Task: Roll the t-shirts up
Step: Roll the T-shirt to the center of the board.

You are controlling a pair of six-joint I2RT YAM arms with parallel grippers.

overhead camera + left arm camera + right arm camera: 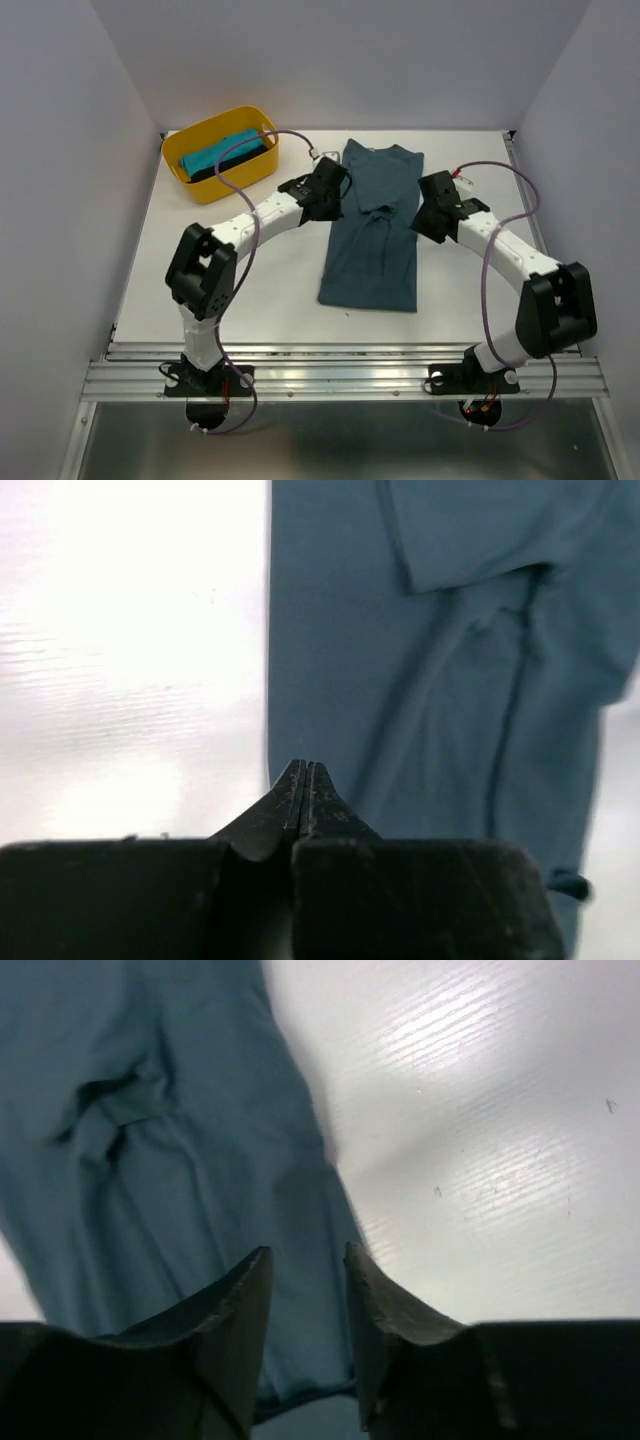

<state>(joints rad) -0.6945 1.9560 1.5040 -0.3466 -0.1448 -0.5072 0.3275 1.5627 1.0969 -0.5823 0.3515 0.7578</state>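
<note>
A slate-blue t-shirt [372,228] lies flat on the white table, folded into a long strip with its sleeves turned in. My left gripper [335,190] is shut and empty at the strip's left edge near its far end; in the left wrist view [303,768] its tips sit over the shirt's edge [440,680]. My right gripper [428,218] is open at the right edge; in the right wrist view [305,1260] its fingers straddle the shirt's edge [180,1160] above the cloth. A turquoise t-shirt [218,152] and a black one [235,165] lie in the basket.
A yellow plastic basket [220,185] stands at the back left of the table. White walls enclose the table on three sides. A metal rail [340,370] runs along the near edge, where both arm bases are bolted.
</note>
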